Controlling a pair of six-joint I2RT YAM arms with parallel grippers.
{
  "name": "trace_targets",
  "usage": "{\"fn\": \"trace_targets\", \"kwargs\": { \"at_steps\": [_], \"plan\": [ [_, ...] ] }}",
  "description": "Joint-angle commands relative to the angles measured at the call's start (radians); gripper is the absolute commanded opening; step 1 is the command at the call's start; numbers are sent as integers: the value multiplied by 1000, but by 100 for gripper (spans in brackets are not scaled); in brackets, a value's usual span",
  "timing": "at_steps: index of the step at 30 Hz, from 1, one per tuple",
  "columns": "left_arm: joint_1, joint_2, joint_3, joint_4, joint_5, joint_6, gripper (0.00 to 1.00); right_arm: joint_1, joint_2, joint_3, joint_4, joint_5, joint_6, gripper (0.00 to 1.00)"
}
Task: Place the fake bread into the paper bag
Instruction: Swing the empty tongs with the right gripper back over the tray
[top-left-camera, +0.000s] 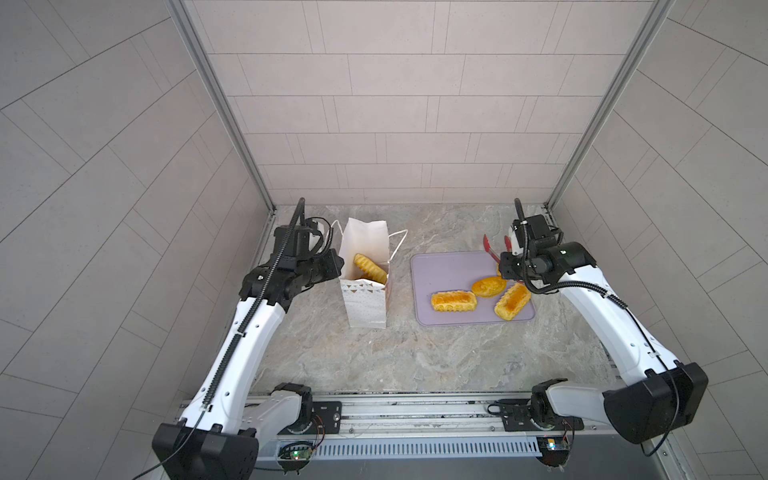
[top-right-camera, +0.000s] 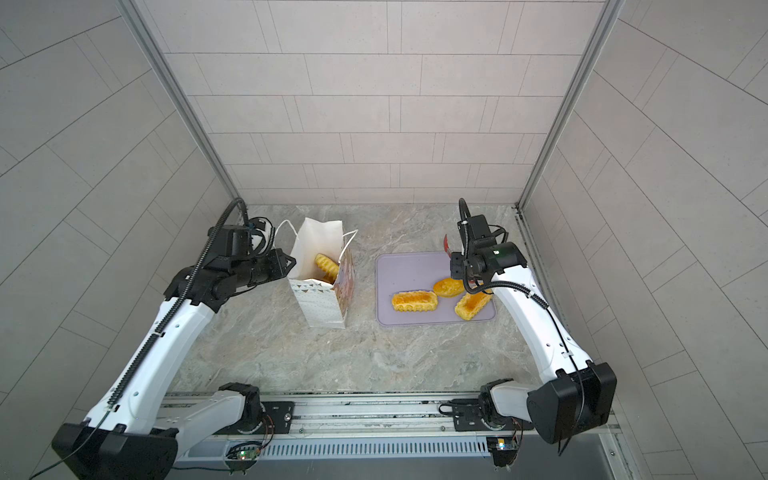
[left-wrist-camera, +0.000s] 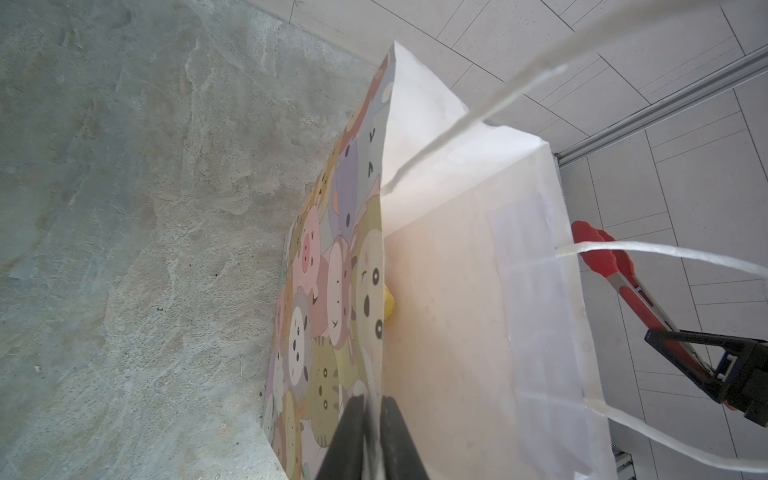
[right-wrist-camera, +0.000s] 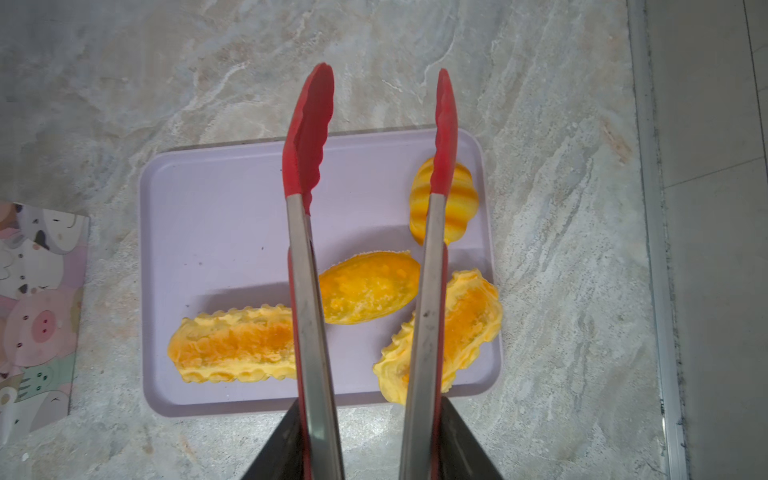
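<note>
Fake bread (right-wrist-camera: 365, 286): four pieces lie on the lilac tray (right-wrist-camera: 216, 199), another inside the paper bag (top-left-camera: 365, 307). My left gripper (left-wrist-camera: 372, 419) pinches the bag's rim; my right gripper (right-wrist-camera: 370, 444) clasps red-tipped tongs (right-wrist-camera: 307, 137), spread empty above the tray.

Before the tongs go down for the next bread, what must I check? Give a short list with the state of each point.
1. The left claw pinches the bag wall, mouth open: ok.
2. The right claw holds the tongs: ok.
3. Tongs tips apart and empty: ok.
4. The tray holds four pieces, the oval bun among them: ok.
5. Room in the bag: cannot tell; one loaf shows inside.
</note>
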Motion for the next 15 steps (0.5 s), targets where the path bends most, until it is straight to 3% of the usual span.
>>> {"fn": "trace_targets", "kwargs": {
  "at_steps": [1, 9, 15],
  "plan": [
    [6, -5, -2, 6, 8, 15, 14, -39, -19, -16, 43, 15, -6, 47],
    [5, -9, -16, 20, 19, 10, 14, -134, 51, -58, 74, 11, 6, 49],
    [5, -9, -24, 28, 27, 9, 14, -143, 121, -74, 91, 13, 25, 48]
  ]
}}
